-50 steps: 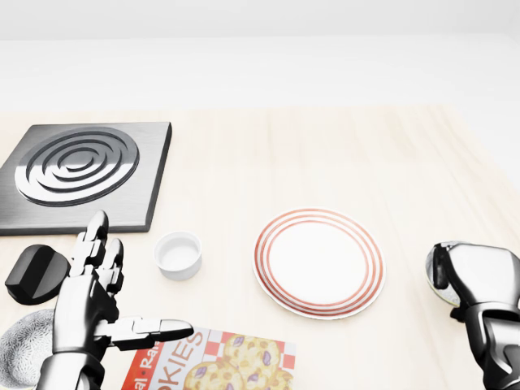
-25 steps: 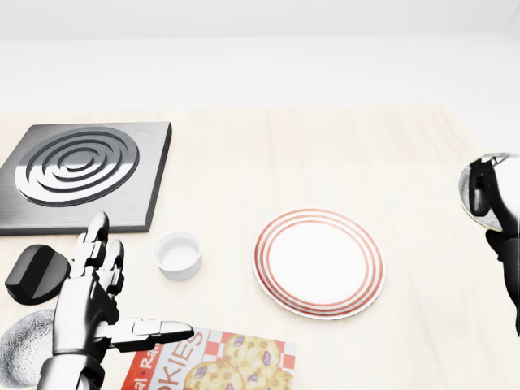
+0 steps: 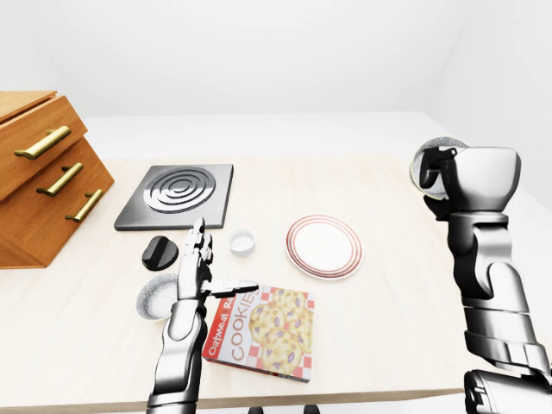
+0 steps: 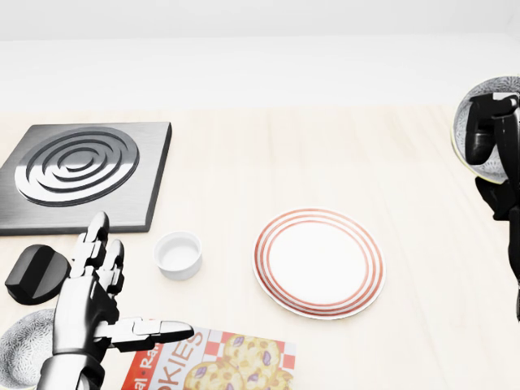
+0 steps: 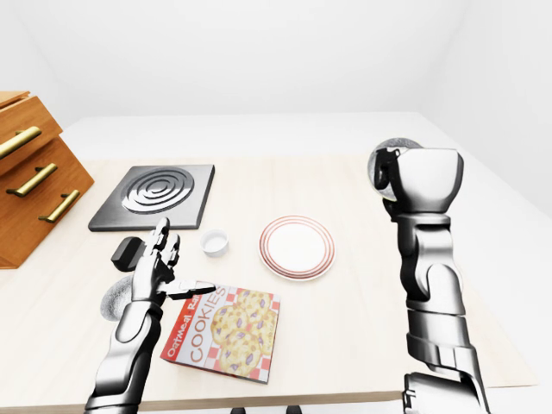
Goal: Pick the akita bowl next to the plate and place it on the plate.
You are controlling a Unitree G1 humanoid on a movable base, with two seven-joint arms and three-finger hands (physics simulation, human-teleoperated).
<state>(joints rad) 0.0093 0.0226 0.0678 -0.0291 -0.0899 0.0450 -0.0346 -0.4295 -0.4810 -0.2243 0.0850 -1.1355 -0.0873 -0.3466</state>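
Bowl was up in my right hand, fingers curled round it, well above the table. Plate lay bare, below-left. Lowering remained. Left hand hovered spread wide.

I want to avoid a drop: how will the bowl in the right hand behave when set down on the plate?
The bowl looks rigid and rounded, so it may rock on the plate. The right hand grips its rim only, so it might slip.

Pale matt wood table; brushed-metal burner plate at its left; glossy ceramic plate; printed cardboard cookie box.
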